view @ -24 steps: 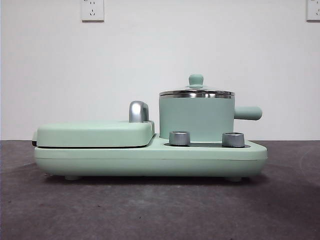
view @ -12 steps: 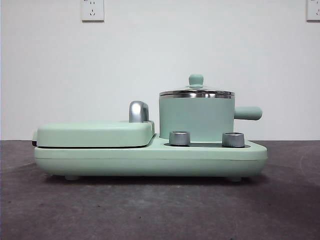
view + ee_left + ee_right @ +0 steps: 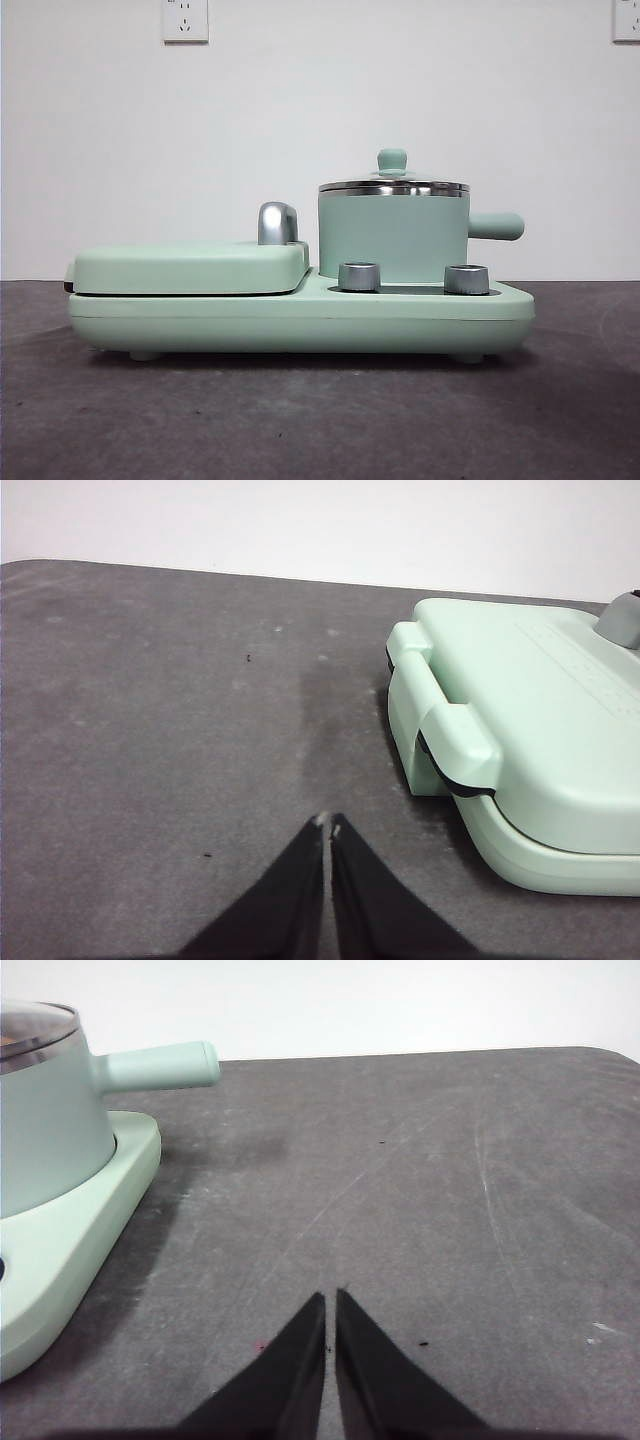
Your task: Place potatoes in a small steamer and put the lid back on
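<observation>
- Here the glass lid (image 3: 393, 184) sits on the small steamer (image 3: 393, 235);
- left gripper (image 3: 327, 825) and right gripper (image 3: 330, 1300) hover over bare table (image 3: 450, 1190), jaws closed, empty.

small steamer (image 3: 393, 238) — mint, upright | lid (image 3: 392, 183) — seated on it

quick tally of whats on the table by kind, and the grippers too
small steamer: 1
lid, sitting on the steamer: 1
flat griddle cover: 1
appliance base: 1
steel control knobs: 2
grippers, left gripper and right gripper, both shut and holding nothing: 2
potato: 0 in view
total: 8
</observation>
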